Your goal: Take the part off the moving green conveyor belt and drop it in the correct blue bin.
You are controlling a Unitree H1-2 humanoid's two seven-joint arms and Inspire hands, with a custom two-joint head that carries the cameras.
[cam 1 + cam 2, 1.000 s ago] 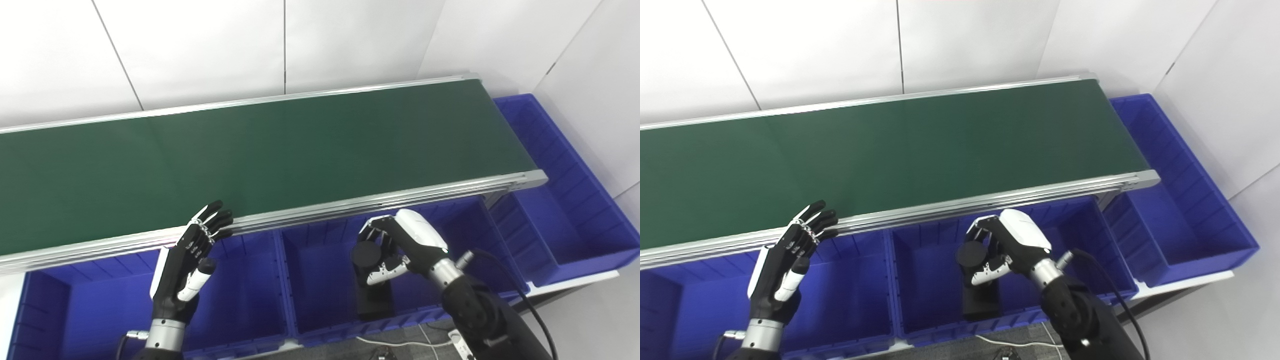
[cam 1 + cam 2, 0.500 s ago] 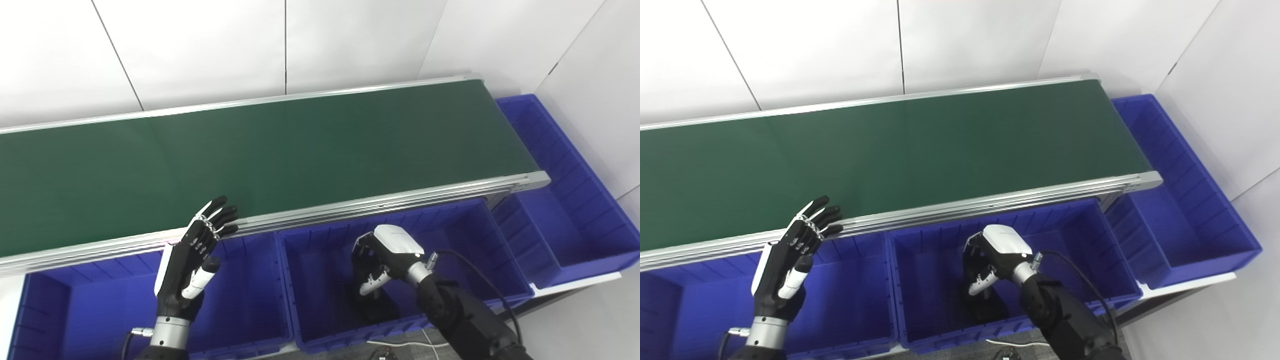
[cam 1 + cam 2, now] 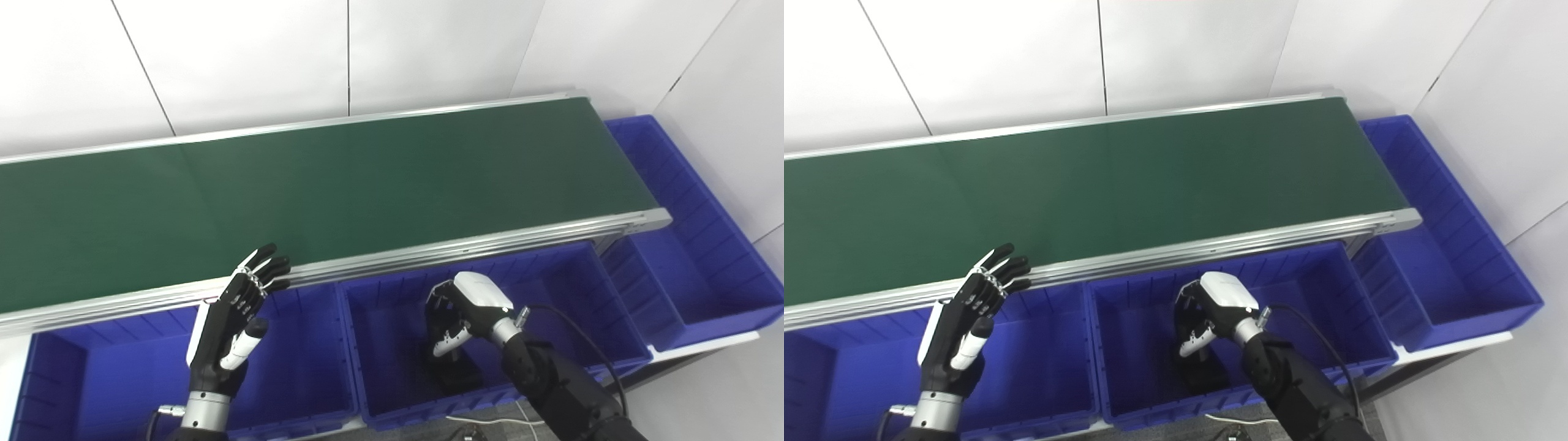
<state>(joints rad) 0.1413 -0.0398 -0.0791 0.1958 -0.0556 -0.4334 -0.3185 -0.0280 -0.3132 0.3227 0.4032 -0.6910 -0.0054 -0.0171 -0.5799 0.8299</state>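
White-walled corner; the green conveyor belt (image 3: 343,184) runs bare. We see the right hand (image 3: 468,309) low in the middle blue bin (image 3: 603,306), fingers curled around the upper end of the dark part (image 3: 456,373), setting it down on the bin floor. We judge the part rigid and light, best gripped across its sides. The left hand (image 3: 236,321) idles with fingers spread.

Conveyor belt (image 3: 343,184) dark green, plain, silver metal rails. Bins (image 3: 539,275) saturated blue, ribbed walls. Left robot hand (image 3: 236,318) black, white thumb segment, silver wrist. Right robot hand (image 3: 465,306) white back, black fingers. Dark black part (image 3: 456,373) in middle bin, lower centre. Wall (image 3: 245,61) white, thin dark seams.
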